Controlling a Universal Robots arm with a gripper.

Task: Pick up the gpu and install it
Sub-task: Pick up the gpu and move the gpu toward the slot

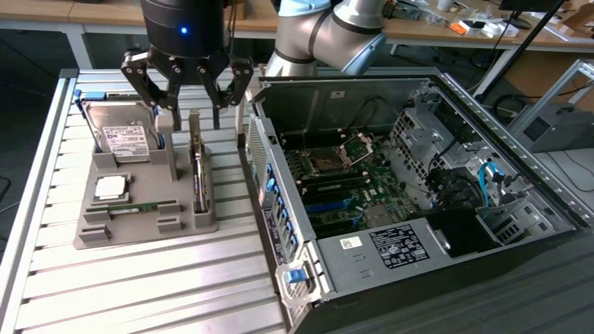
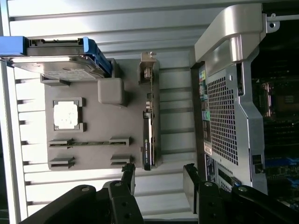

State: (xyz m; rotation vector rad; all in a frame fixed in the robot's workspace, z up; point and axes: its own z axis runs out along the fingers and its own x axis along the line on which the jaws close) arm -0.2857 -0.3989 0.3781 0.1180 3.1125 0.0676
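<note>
- Hovering over the gray fixture tray (image 1: 139, 226), the gripper (image 1: 197, 106) hangs with its fingers spread wide and nothing between them.
- Standing on its long edge in a slot along the tray's side nearest the computer case (image 1: 320, 104), the gpu (image 1: 197, 167) shows as a narrow dark strip with a pale metal bracket at one end.
- From the wrist view the gripper (image 2: 159, 182) sits in line with the gpu (image 2: 148, 116), one finger to each side of that line — both clear of the card.
- Also on the tray: a silver hard drive (image 1: 125, 136) with a white label in blue rails, propped at a tilt; a square processor (image 1: 111, 186) in its own pocket; and a small green RAM stick (image 1: 139, 207) standing on its long edge — all well apart from the fingers.
- The case lies open on its side at the exterior view's right, just beside the tray, its motherboard (image 1: 343, 181) exposed.
- Tray and case both rest on a slatted metal table (image 1: 167, 285).
</note>
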